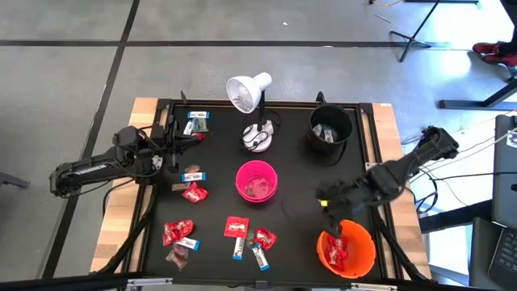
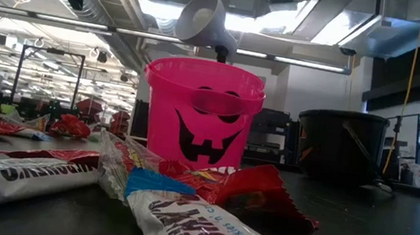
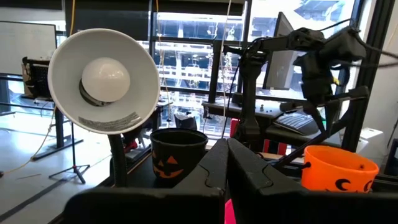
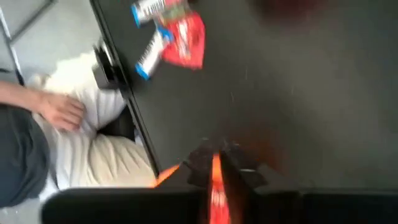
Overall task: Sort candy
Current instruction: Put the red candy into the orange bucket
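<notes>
The right end effector (image 1: 332,225) hangs over the orange bowl (image 1: 361,255); whether it grips candy (image 1: 194,192), I cannot tell. The left end effector (image 1: 194,137) waits, fingers pressed together, empty.

Grey floor (image 1: 65,81), black tape lines, ceiling pipes (image 2: 127,7).

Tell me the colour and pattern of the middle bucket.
Pink bucket with a black jack-o'-lantern face, clearest in the low view.

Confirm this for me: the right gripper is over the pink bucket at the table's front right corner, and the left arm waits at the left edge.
Wrong on one point: the bucket under the right gripper is orange, not pink, as the high view shows. The pink bucket stands mid-table. The left gripper does wait at the left edge.
</notes>
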`<action>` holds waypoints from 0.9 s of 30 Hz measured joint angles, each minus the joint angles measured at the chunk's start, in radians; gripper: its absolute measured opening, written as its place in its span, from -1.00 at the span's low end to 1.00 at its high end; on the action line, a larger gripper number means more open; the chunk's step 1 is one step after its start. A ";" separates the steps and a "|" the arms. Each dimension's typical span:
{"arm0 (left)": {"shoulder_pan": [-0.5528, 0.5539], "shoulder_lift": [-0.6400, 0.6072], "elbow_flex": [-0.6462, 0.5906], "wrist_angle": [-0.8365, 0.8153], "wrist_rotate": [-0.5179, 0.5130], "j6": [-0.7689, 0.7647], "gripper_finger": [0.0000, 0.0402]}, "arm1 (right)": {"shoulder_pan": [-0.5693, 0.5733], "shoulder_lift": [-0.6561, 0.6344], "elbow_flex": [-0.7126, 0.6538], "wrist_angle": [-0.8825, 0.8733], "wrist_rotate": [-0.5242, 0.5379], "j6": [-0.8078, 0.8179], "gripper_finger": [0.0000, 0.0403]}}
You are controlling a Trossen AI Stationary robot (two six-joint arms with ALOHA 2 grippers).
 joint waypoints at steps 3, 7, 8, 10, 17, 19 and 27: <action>0.000 0.000 0.000 0.000 0.000 0.000 -0.99 | -0.073 0.000 0.000 0.049 -0.022 -0.045 -0.71; 0.000 0.000 0.000 0.000 0.000 0.000 -0.99 | -0.154 0.003 0.000 0.048 -0.113 -0.007 -0.65; 0.000 0.000 0.000 0.000 0.000 0.000 -0.99 | -0.169 0.003 -0.001 0.041 -0.129 -0.009 -0.65; 0.000 0.000 0.000 0.000 0.000 0.000 -0.99 | -0.195 0.003 -0.012 0.031 -0.139 -0.013 -0.65; 0.000 0.000 0.000 0.000 0.000 0.000 -0.99 | -0.255 0.003 -0.022 0.001 0.094 -0.013 -0.65; 0.000 0.000 0.000 0.000 0.000 0.000 -0.99 | -0.266 0.003 -0.022 0.002 0.148 -0.013 -0.65; 0.000 0.000 0.000 0.000 0.000 0.000 -0.99 | -0.280 0.003 -0.022 0.004 0.169 -0.013 -0.64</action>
